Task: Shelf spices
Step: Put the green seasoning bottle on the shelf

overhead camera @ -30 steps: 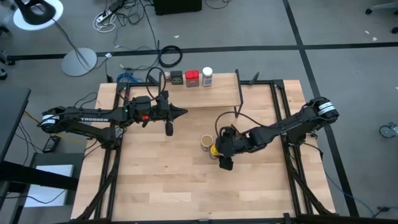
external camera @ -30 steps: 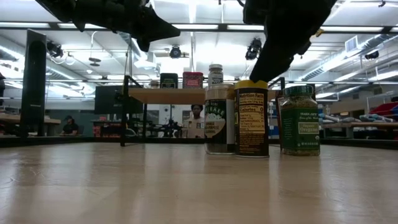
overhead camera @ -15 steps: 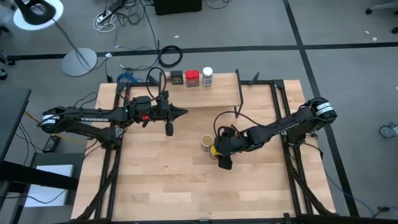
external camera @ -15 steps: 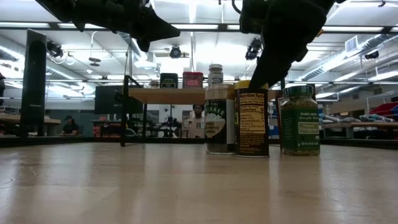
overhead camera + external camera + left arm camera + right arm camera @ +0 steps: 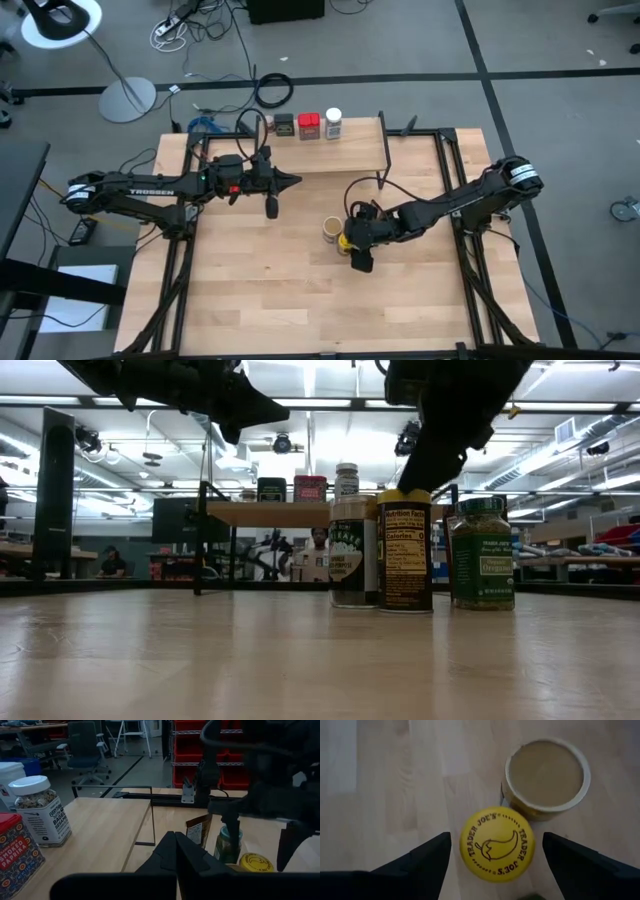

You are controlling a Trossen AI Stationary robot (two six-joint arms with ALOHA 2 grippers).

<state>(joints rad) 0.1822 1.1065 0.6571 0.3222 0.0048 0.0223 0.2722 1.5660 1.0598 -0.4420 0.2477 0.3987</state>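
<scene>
Our right gripper (image 5: 495, 865) has stayed at the same height, fingers wide astride the yellow-lidded jar (image 5: 497, 843), grasp likely next; left gripper (image 5: 291, 180) waits closed, empty, near the shelf (image 5: 350, 150).

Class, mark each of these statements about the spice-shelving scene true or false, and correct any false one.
1. Three containers stand on the shelf. True: a dark tin, a red tin and a white-lidded jar.
2. The right gripper is directly above the green jar. False: it is above the yellow-lidded jar, its jaws open on either side of the lid.
3. The left gripper holds a jar. False: its jaws are shut on nothing, above the table.
4. A tan-capped jar stands right beside the yellow-lidded jar. True.
5. The yellow-lidded jar lies on its side. False: it stands upright.
</scene>
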